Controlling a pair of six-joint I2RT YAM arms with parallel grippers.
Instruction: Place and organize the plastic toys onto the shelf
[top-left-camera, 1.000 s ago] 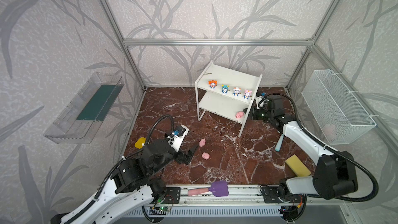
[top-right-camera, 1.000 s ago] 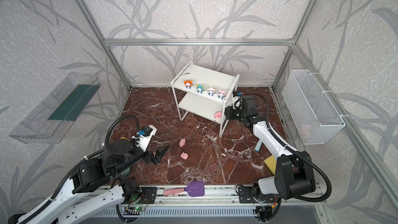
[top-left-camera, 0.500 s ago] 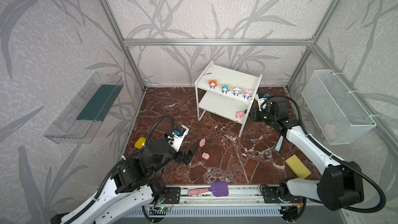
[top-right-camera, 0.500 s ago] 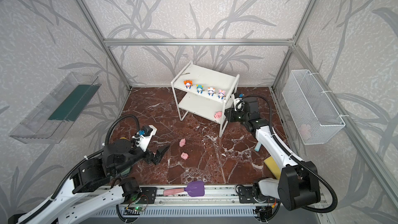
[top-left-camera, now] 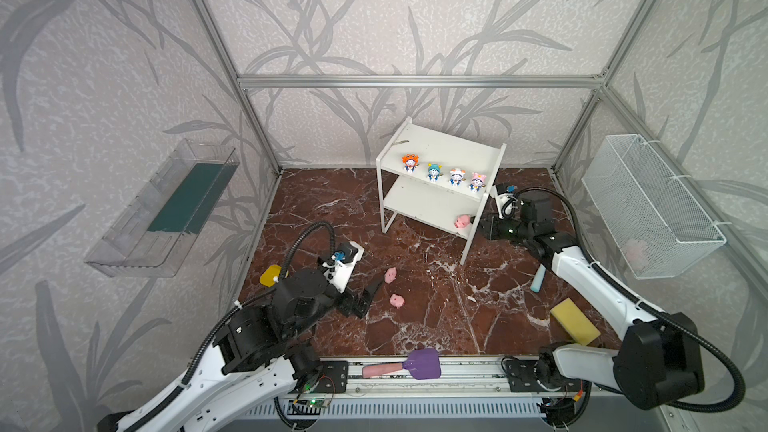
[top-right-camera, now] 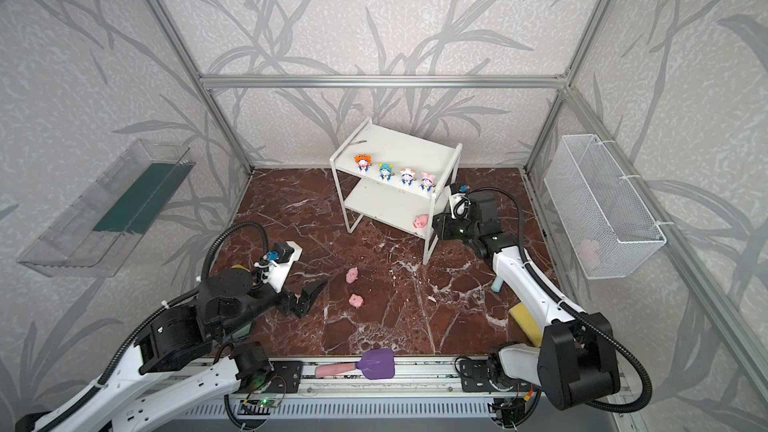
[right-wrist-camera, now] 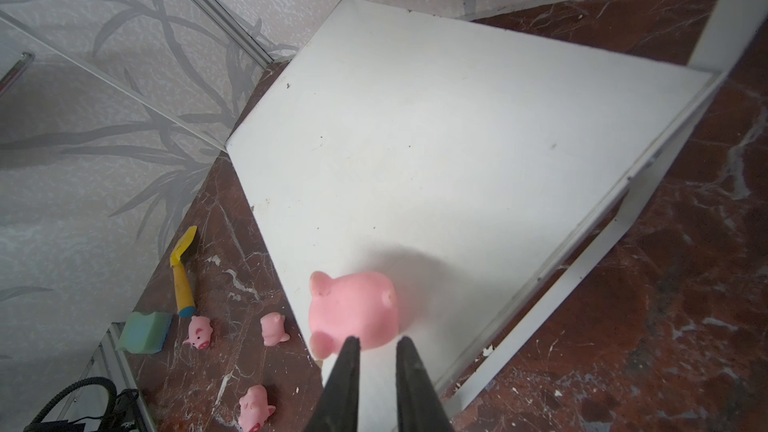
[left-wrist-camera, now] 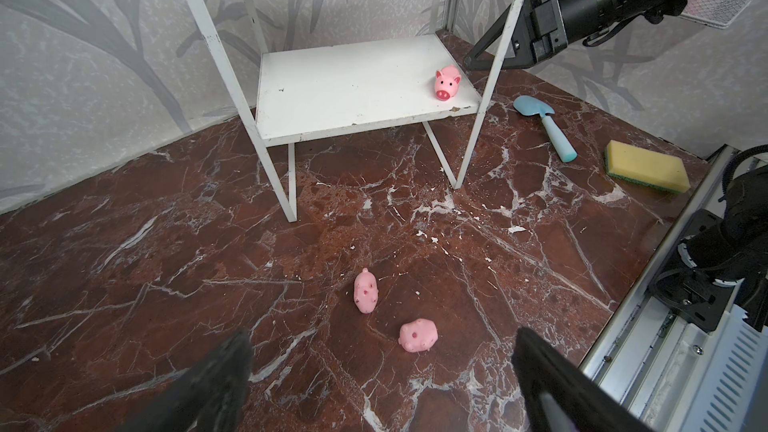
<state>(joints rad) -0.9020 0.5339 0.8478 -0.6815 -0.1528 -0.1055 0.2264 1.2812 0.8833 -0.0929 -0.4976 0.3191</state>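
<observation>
Looks like we're in the pig phase. In a top view, four figurines [top-left-camera: 435, 171] line the top board of the shelf [top-left-camera: 419, 209], and one pig [top-left-camera: 462, 222] stands upright at the 4 o'clock corner of the lower board, snout facing out. The right gripper [right-wrist-camera: 378, 344] is nearly closed with nothing in it, tips just behind that pig. My guess is the next move falls to the left gripper [top-left-camera: 371, 290], spread wide at 9 o'clock of two floor pigs [top-left-camera: 390, 275] lying tipped over. They're tiny, round and rubbery-looking, so it'll want a low, centred pinch, then a spot beside the first one.
</observation>
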